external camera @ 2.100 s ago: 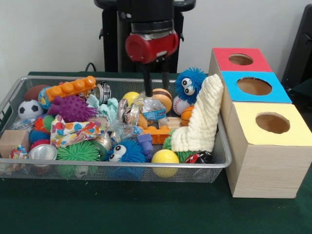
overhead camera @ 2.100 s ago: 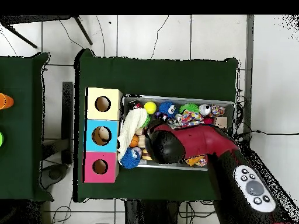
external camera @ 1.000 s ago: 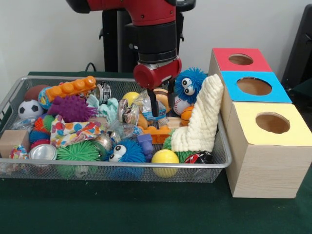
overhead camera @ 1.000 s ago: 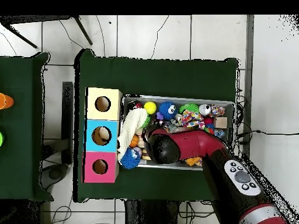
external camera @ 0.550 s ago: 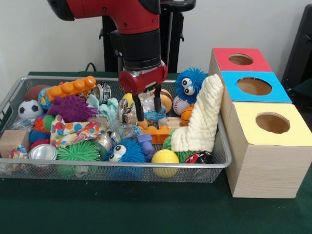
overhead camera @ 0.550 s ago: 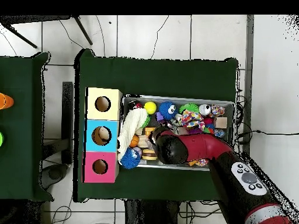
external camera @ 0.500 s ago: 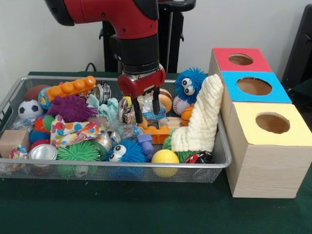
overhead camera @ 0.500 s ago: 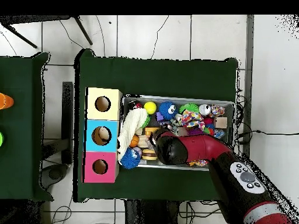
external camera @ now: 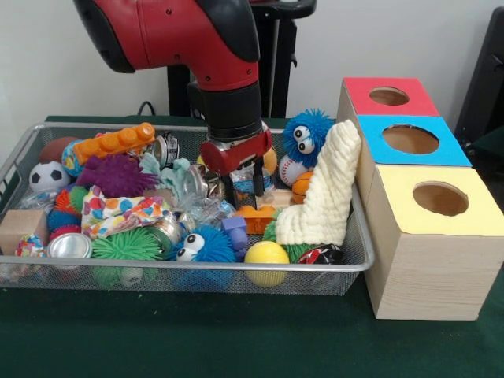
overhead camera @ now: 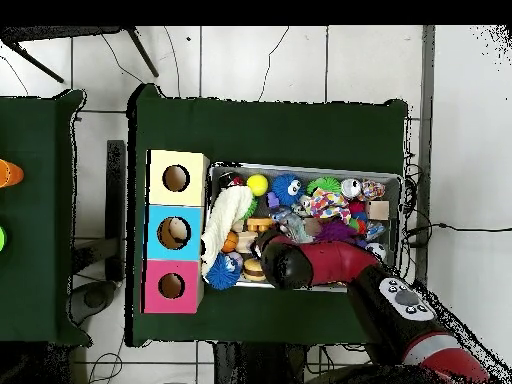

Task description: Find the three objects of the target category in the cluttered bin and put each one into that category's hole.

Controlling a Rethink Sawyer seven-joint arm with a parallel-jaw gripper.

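Silver wire mesh forms the bin, which sits on the green table at nine o'clock from the wooden box with its red, blue and yellow tops. The bin is crowded with toys. The gripper hangs down inside it near the middle, its two dark fingers held apart, tips down among crinkled clear wrappers and just above an orange block. At three o'clock from the gripper leans a cream knitted cloth; at one o'clock sits a blue fuzzy ball with eyes. From overhead, the red arm covers the bin's six o'clock side.
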